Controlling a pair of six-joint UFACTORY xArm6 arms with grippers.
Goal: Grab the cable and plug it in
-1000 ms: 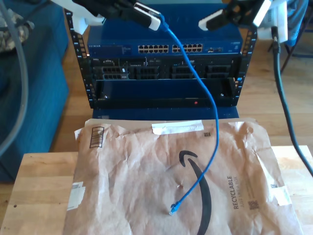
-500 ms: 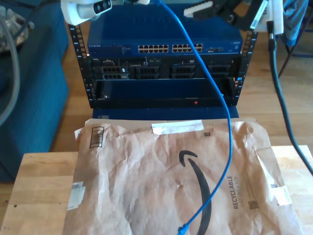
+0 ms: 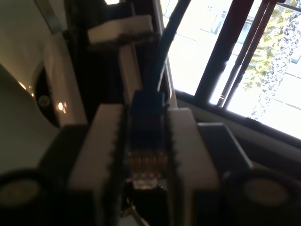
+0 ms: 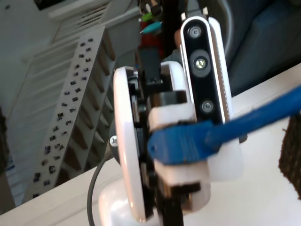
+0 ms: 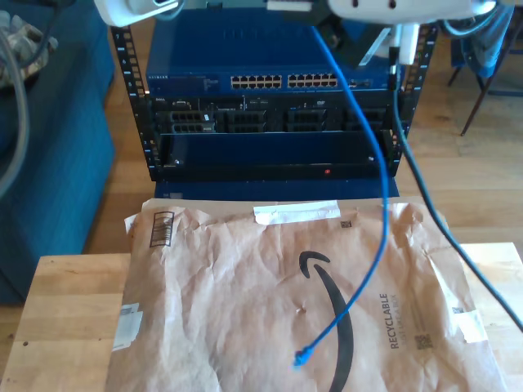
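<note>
Since the earlier frame both arms rose; my first gripper clamps the cable plug, my second gripper's jaws can't be judged. Next: aim at the switch ports.

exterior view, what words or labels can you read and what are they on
"RECYCLABLE" reads on the brown paper mailer, running up its side toward the exterior view's right.
A smaller line beside that word is too small to read.
The white lettering on the blue network switch is too blurred to read.
The mailer's stickers and codes are unreadable.
</note>
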